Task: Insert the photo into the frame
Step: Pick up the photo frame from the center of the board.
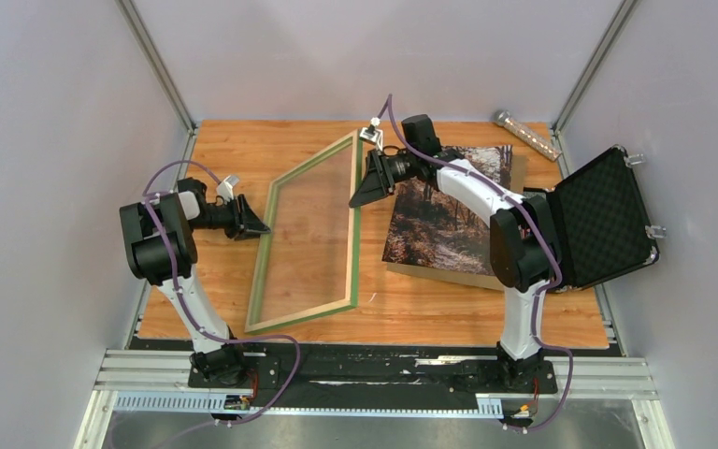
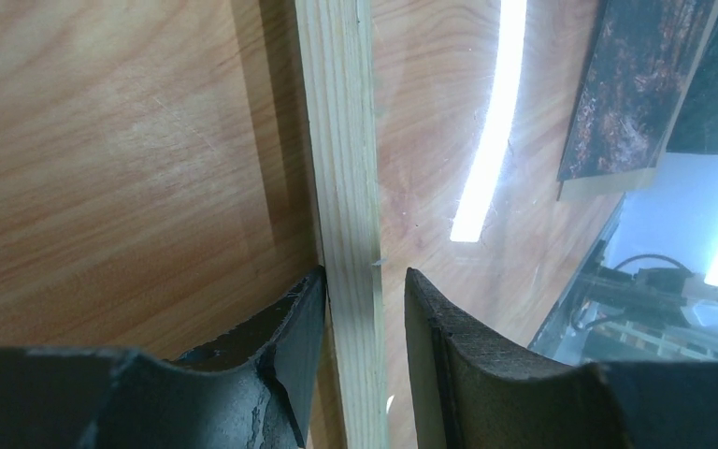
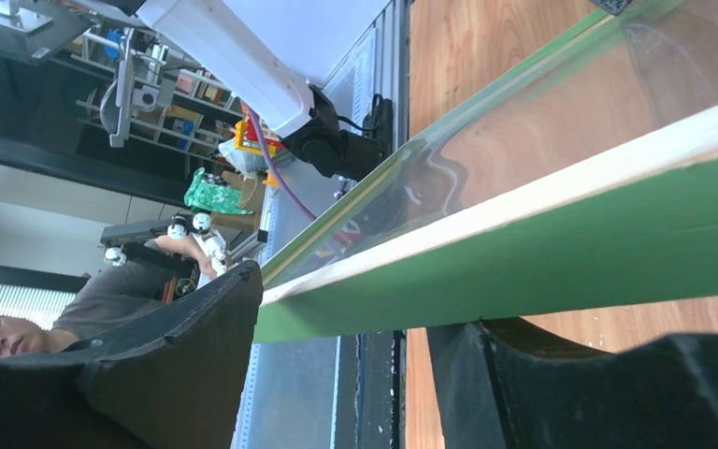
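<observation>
Green thin-railed wooden picture frame (image 1: 355, 245) stood tilted mid bench (image 1: 234, 150), left gripper (image 1: 260, 223) and right gripper (image 1: 365, 194) straddling opposite rails — probably to turn its back up. Firm pinch or loose — couldn't tell. Autumn-forest photo print (image 1: 435, 224) lay face-up toward the far right corner.
</observation>
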`<state>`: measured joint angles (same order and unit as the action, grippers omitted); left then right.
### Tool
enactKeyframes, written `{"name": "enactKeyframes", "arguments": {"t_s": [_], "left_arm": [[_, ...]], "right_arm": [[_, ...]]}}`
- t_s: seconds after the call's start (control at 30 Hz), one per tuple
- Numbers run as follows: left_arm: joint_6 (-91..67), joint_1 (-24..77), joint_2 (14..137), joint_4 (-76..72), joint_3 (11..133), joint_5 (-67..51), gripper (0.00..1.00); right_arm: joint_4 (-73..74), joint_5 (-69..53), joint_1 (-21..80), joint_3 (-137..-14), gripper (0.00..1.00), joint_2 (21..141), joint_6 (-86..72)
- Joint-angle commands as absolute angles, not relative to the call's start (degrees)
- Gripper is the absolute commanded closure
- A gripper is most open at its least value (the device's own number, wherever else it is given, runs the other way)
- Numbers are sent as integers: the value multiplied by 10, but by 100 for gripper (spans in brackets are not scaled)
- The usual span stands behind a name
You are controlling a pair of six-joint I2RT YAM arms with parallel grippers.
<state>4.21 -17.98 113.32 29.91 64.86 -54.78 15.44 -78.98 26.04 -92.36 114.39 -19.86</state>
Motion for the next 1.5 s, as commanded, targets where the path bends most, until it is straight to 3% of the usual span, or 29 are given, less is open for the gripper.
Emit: {"name": "enactKeyframes", "arguments": {"t_s": [0.0,0.17,0.33,0.47,0.7,1.17,1.47], "left_arm": [[61,-168,1149,289,636,-534,54],[56,-168,1150,283,635,-533,53],[51,-168,1145,276,632,-531,53],[48,-168,1142,271,629,-531,53],[49,-166,1144,269,626,-529,53],[42,-156,1150,246,626,-540,51],[26,-150,1151,208,627,-571,48]], "right_arm": [[111,-766,264,-938,36,1149,-221],[-14,-773,264,-891,36,1144,-326],[-117,-757,262,-846,42,1158,-425],[-351,-770,254,-780,49,1182,-621],[-648,-782,254,-774,62,1249,-848],[-793,-757,274,-782,70,1274,-1014],[-895,-748,285,-822,82,1311,-1117]]}}
